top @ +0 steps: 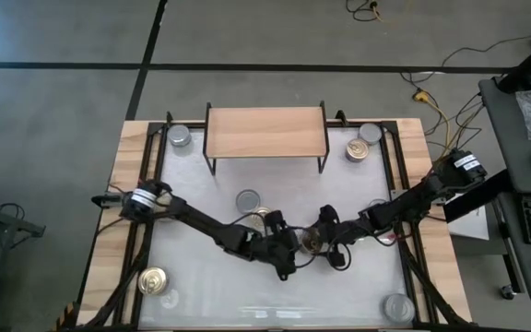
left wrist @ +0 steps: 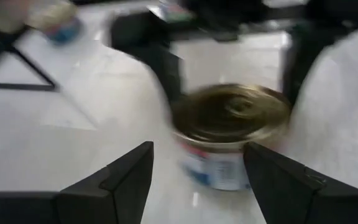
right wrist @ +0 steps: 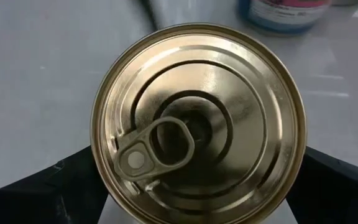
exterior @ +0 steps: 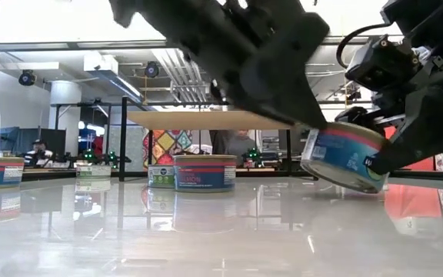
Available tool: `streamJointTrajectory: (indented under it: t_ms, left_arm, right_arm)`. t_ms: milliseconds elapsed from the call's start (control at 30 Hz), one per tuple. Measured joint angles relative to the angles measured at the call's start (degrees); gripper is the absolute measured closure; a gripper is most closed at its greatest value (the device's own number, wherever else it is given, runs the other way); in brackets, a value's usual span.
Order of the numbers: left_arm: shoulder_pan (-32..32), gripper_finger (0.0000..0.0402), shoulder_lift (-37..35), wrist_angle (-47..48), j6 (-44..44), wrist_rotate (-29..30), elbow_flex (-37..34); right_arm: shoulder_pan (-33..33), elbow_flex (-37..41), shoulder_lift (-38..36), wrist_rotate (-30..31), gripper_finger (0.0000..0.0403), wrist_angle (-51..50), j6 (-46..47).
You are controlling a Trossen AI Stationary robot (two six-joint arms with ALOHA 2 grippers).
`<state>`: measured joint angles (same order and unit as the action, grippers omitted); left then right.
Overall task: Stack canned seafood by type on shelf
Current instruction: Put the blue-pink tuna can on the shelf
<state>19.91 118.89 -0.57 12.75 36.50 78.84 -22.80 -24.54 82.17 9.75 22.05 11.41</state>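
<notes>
A gold-lidded can (right wrist: 197, 118) hangs tilted above the table's middle, with my right gripper (top: 326, 234) shut on it. My left gripper (left wrist: 197, 158) stands open just on the can's left (top: 312, 242), fingertips at its near side; whether they touch it I cannot tell. The shelf (top: 265, 132), a light-wood board on black legs, stands at the far edge with nothing on it. Other cans rest on their bases on the table: silver ones (top: 247, 200) (top: 181, 136) (top: 397, 307), gold ones (top: 155, 281) (top: 358, 149). My right gripper pinches the can's round side wall (right wrist: 98, 155) between its two fingers, one finger (exterior: 406, 150) on each opposite side. The fingers slant down from the table's right. The can is lifted clear of the table and tilted, with its lid toward my right wrist.
A further can (top: 264, 218) lies close behind my left gripper, and another (top: 370, 134) sits by the shelf's right end. Black frame bars (top: 396, 184) run along the tabletop's sides. White table surface (top: 275, 295) lies bare toward the near edge.
</notes>
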Motion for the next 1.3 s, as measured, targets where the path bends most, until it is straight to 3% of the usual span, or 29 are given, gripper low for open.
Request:
streamJointTrajectory:
  t_ms: [233, 333, 533, 700, 900, 1033, 1300]
  left_arm:
    - [0.43, 0.0168, -1.61, 3.48, 1.97, 0.29, -2.92]
    - [2.09, 0.0168, -4.95, 7.31, 4.77, 3.06, -5.28]
    - [9.03, 0.0168, -18.78, 10.42, 12.99, 13.31, -16.96]
    - [12.90, 0.0168, -30.99, 3.46, 17.35, 13.53, -30.60]
    - [13.55, 0.0168, -41.29, -12.57, 11.71, 7.10, -42.58]
    - [13.63, 0.0168, -43.64, -22.53, 5.59, 4.47, -47.59]
    - [13.59, 0.0168, -43.88, -23.58, 5.93, 3.61, -50.79]
  right_arm:
    - [0.50, -1.79, 0.00, 0.31, 0.0024, -2.24, 0.73]
    - [0.41, -4.14, -0.07, 0.04, 0.0024, -6.82, 1.40]
    - [1.01, -14.74, -0.25, 0.34, 0.0024, -25.19, 1.34]
    - [3.82, -27.66, -0.33, 0.42, 0.0024, -44.63, 1.00]
    - [12.97, -42.63, -0.33, 0.76, 0.0024, -61.59, -2.12]
    - [22.19, -48.58, -0.31, 0.76, 0.0023, -65.51, -6.74]
    - [41.61, -57.85, 1.51, -1.20, 0.0023, -66.30, -16.99]
